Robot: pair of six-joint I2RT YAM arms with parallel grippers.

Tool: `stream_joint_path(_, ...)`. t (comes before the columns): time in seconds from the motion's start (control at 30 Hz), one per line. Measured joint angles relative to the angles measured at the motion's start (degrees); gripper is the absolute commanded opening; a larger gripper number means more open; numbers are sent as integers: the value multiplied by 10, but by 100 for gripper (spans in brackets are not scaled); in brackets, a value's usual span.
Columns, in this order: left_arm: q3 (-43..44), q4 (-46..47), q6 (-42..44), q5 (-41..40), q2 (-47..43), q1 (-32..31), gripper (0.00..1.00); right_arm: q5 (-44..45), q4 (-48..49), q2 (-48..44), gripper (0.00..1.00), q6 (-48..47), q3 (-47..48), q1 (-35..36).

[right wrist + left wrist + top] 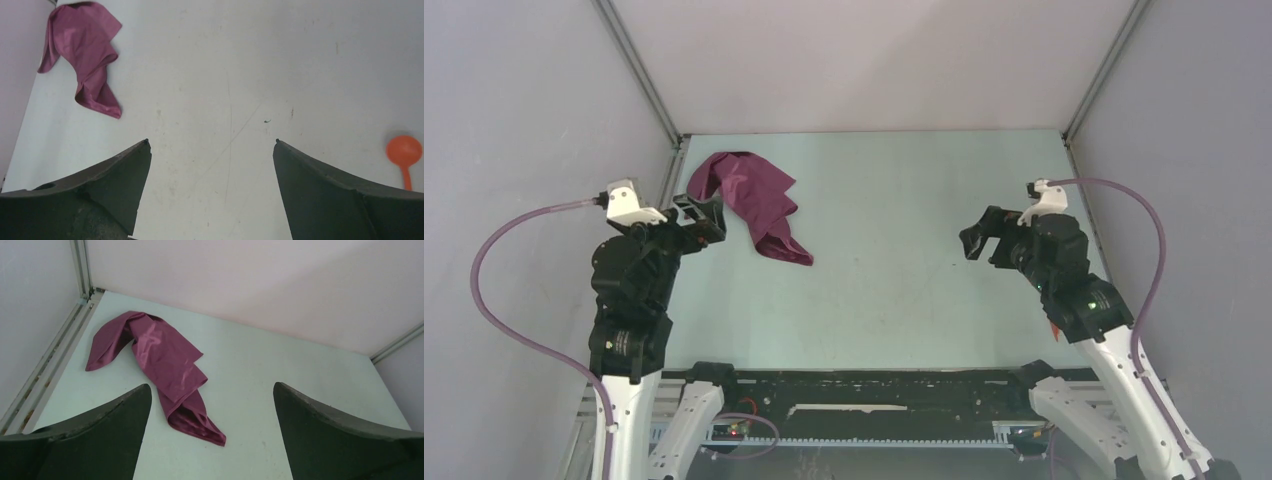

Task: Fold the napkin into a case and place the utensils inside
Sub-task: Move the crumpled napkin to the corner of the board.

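The maroon napkin (754, 200) lies crumpled and twisted at the table's far left; it also shows in the left wrist view (160, 360) and the right wrist view (87, 55). My left gripper (706, 216) is open and empty, just left of the napkin and not touching it; in its wrist view (210, 387) the cloth's lower tip lies between the jaws. My right gripper (977, 240) is open and empty over bare table at the right (211, 141). An orange round-bowled spoon (404, 151) lies at the right edge of the right wrist view. The slim utensil is out of view.
Grey enclosure walls close in the table on the left, right and far sides, with metal frame rails (669, 170) along the left edge and another (1079, 170) along the right. A small orange sliver (1054, 330) shows beside the right arm.
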Motion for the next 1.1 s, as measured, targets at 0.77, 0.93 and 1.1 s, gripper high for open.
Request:
stream_joint_path(0.77, -15, -126, 1, -14, -64, -8, 100, -52, 583, 640, 93, -7, 66, 353)
stream_joint_path(0.93, -26, -137, 0, -12, -79, -9, 100, -26, 596, 732, 86, -48, 148, 371)
stream_joint_path(1.1, -40, -138, -1, -7, -83, -16, 100, 18, 556, 796, 82, -97, 230, 380)
